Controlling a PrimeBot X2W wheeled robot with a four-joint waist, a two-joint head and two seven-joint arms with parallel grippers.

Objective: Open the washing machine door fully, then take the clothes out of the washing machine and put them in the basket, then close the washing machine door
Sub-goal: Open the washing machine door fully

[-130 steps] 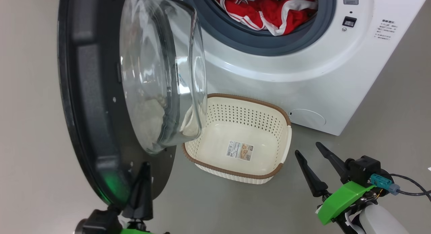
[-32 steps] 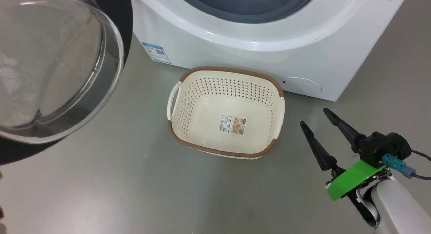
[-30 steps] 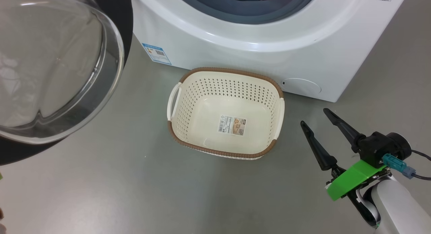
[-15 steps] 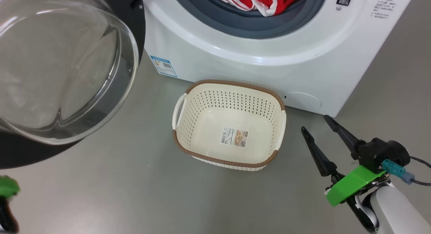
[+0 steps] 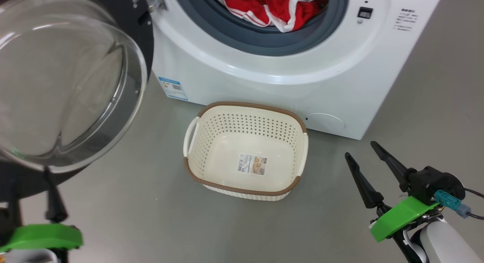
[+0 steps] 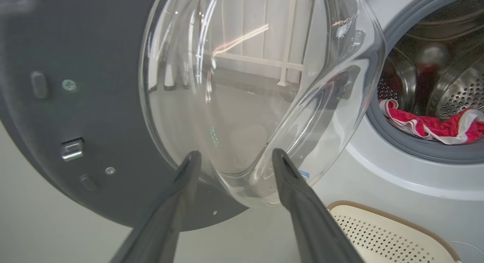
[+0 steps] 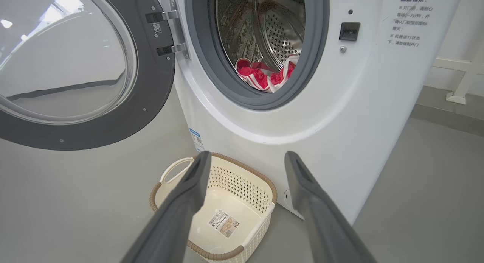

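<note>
The door (image 5: 72, 85) stands wide; my left claw (image 6: 234, 157) and right claw (image 5: 359, 148) gape empty. I should pinch the clothes (image 5: 276, 7) deep.

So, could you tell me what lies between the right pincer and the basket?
Only bare grey floor, as the head view shows; the right pincer stands apart from the basket.

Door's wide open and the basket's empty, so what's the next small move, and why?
Probably bring the left gripper back from the door to in front of the washing machine: the door stands wide open, its fingers are spread and empty, the basket holds nothing.
</note>
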